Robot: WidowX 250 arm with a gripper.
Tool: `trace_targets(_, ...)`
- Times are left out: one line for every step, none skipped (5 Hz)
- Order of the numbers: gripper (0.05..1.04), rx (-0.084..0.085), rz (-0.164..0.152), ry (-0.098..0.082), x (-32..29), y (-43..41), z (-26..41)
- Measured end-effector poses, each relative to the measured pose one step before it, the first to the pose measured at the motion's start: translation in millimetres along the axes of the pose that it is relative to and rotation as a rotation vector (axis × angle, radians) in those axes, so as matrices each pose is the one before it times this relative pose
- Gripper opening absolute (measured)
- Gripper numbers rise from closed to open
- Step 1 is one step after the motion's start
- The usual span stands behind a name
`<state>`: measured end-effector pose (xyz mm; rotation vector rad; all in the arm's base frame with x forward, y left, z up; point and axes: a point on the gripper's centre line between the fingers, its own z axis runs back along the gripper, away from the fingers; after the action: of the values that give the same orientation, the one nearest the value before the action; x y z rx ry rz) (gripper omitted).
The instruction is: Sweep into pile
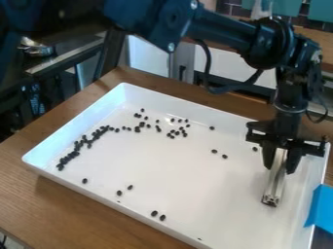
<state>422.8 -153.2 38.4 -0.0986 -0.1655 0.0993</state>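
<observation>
From where I stand, there's one black gripper at the right of the frame, its fingers parted only by the width of the one slim, pale bar clamped between them. That bar is in the right part of the frame, over the near right part of the one white tray. Its long axis runs close to up and down in the frame, roughly along the tray's right wall, and its free end points down and slightly left; whether that end touches the tray floor I can't tell. The small black beans number several dozen, too bunched at left to count exactly. The thickest band of them slants from lower left to upper right in the left part of the frame, with a looser scatter at upper centre. Four lie apart toward the right, and five more sit singly or in pairs along the tray's lower left side. One piece of blue tape is at the right edge, and one wooden table is under the tray.
</observation>
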Motion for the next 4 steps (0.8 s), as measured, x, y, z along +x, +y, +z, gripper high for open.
trace_targets(0.364,0.0135,0.0047,-0.0181,2.64,3.16,-6.15)
trace_targets(0.364,-0.0003,-0.0013,-0.0033,-3.68,4.11,-4.93)
trace_targets(0.364,-0.0115,0.0013,0.0140,-0.33,13.96,1.75)
trace_targets(0.364,-0.0153,0.0038,0.0253,3.67,17.56,0.56)
